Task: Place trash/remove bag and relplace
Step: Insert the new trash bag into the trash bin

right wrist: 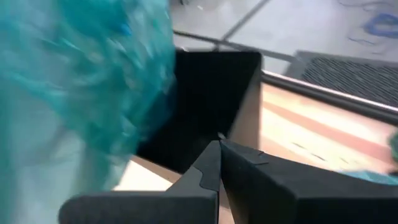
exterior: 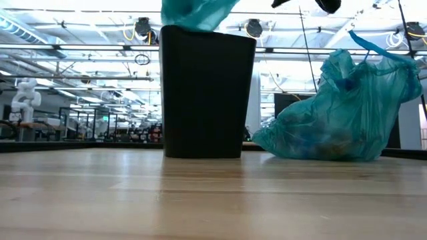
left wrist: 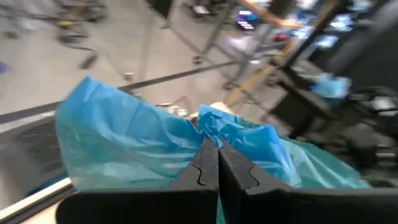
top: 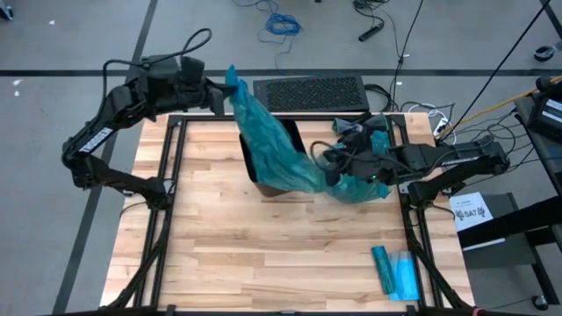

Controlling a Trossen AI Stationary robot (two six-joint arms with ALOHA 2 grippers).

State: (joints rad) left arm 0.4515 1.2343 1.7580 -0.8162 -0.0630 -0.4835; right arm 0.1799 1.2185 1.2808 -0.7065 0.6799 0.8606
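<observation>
The wooden desk (top: 263,246) has a black trash bin (exterior: 203,93) standing near its back edge. A teal trash bag (top: 281,154) stretches over it, and another, full and lumpy, sits on the desk beside the bin with the trash inside. Left gripper (left wrist: 217,152) has its jaws pinched on the empty bag's top edge. Right gripper (right wrist: 219,144) hovers by the bin's rim, jaws closed with nothing in them. A teal bag roll (top: 395,270) lies near the front right corner.

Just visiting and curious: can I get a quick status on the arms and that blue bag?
Left gripper shut on teal bag, lifted over black bin. Right gripper shut, empty, beside bin. Full bag sits on table.
</observation>
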